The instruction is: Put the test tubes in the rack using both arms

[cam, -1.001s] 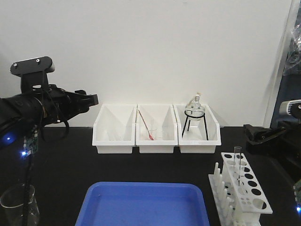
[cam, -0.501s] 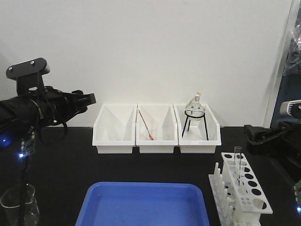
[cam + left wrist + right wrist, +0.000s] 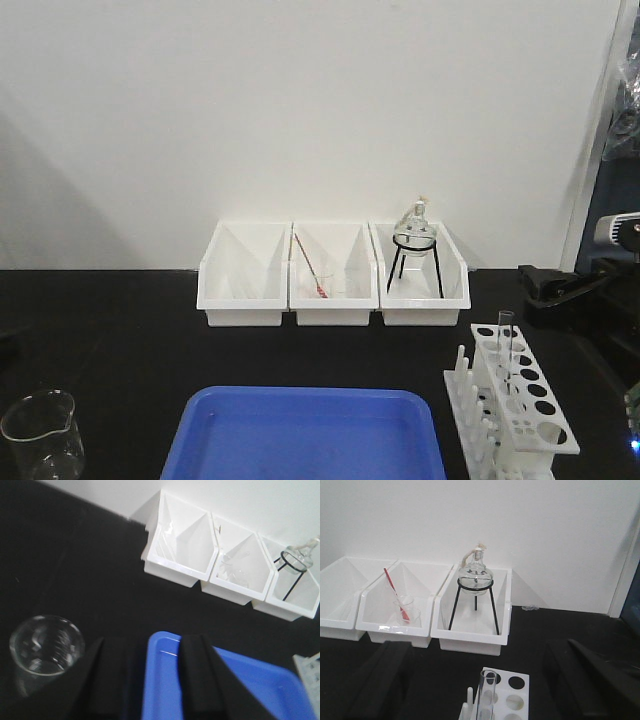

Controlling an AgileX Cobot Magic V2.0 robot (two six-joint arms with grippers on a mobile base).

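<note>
One clear test tube [image 3: 505,345] stands upright in a back hole of the white rack [image 3: 520,405] at the front right. It also shows in the right wrist view [image 3: 486,696], in the rack [image 3: 512,700]. My right gripper [image 3: 485,687] is open wide and empty, its black fingers [image 3: 382,682] on either side of the rack; the front view shows it at the right edge [image 3: 560,285]. My left gripper [image 3: 155,680] is open and empty above the left rim of the blue tray [image 3: 165,690]. The left arm is out of the front view.
A glass beaker [image 3: 42,435] stands at the front left, also in the left wrist view [image 3: 45,645]. A blue tray [image 3: 310,435] lies front centre. Three white bins [image 3: 245,290] line the back wall; the right one holds a flask on a black tripod [image 3: 415,240].
My left arm has moved leftward and out of the front view. The right arm, the rack and the tube have not moved.
</note>
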